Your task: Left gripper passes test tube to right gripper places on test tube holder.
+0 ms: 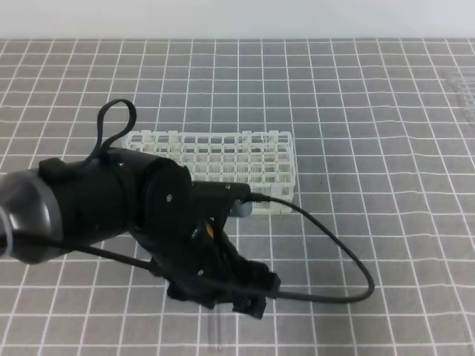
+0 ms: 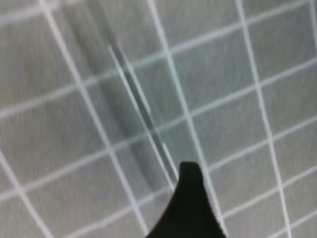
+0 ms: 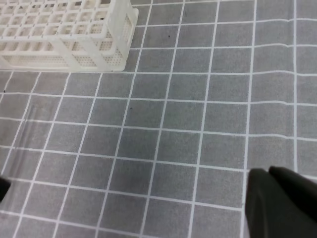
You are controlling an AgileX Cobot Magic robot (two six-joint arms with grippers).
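The clear test tube (image 1: 217, 331) lies flat on the grey grid mat near the front edge. My left gripper (image 1: 249, 300) hangs low right over its upper end, on a thick black arm. The left wrist view is blurred: the test tube (image 2: 143, 116) runs diagonally on the mat, and one black fingertip (image 2: 190, 174) sits beside its near end; the other finger is hidden. The white test tube holder (image 1: 223, 165) stands behind the arm. In the right wrist view the holder (image 3: 64, 34) is at top left and the faint tube (image 3: 23, 135) at the left. My right gripper (image 3: 130, 181) stands open and holds nothing.
A thin black cable (image 1: 349, 259) loops from the left arm over the mat to the right of the gripper. A clear object (image 1: 465, 93) lies at the far right edge of the mat.
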